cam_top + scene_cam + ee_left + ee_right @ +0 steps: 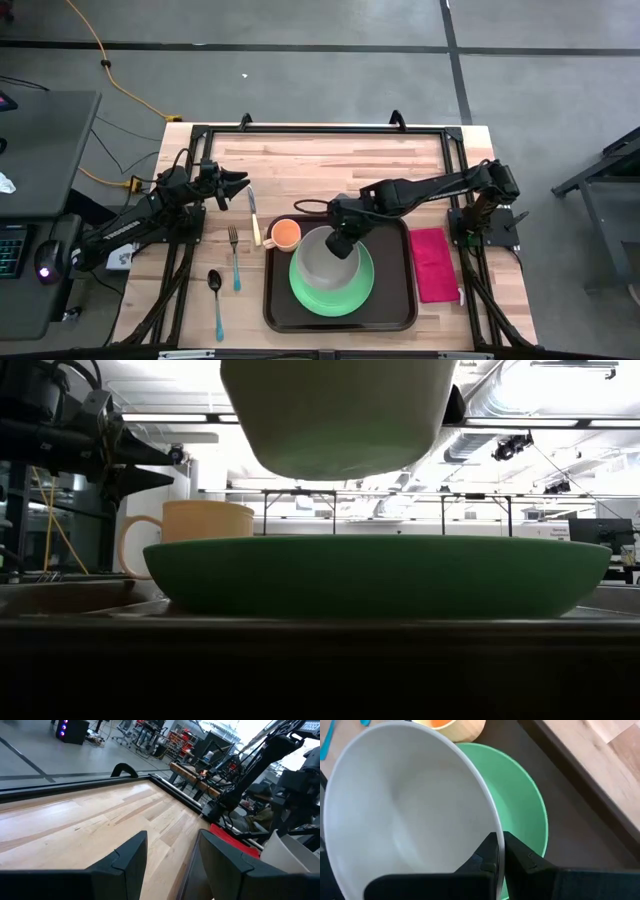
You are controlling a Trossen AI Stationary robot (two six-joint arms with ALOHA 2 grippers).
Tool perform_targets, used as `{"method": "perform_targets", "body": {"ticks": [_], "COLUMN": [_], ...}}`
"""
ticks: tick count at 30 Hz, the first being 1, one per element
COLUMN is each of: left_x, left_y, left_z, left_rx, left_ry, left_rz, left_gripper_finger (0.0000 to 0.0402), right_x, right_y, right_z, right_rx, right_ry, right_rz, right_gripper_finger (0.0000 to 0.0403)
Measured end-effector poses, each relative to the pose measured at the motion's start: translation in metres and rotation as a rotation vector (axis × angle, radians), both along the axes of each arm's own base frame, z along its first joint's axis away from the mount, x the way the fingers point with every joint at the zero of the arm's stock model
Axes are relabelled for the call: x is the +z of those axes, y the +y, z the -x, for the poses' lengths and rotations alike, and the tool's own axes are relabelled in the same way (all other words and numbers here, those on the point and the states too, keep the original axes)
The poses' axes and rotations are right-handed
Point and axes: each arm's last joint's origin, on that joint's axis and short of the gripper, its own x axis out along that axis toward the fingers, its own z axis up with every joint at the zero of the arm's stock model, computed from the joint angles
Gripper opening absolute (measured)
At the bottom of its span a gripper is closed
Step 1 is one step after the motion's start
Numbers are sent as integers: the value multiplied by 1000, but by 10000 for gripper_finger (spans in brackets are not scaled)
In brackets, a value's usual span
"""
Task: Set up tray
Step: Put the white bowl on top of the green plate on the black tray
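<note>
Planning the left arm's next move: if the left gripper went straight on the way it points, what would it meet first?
Probably nothing soon: the open left gripper faces bare table; the right arm's base stands farther on.

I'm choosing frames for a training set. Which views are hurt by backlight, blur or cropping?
Low view: ceiling lights backlight the scene, the tray rim is near black, and the white bowl is cropped at the top. Left wrist view: the left gripper is soft, close to the lens. High view: evenly lit.
</note>
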Motion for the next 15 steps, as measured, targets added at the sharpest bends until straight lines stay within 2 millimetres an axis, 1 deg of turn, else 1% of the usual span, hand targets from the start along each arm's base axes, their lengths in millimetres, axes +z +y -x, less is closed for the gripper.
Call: {"method": "perform_targets", "body": {"ticks": [15], "left_x": [0], "left_y": [0], "left_z": [0], "left_rx": [-1], "left_ry": [-1], "left_rz": [2], "left_gripper_finger": [211], "right_x": [-2], "right_y": [0], "right_z": [-1], "right_rx": [-4], "right_ry": [4], "right_rz": [16], "right_gripper_finger": [0]}}
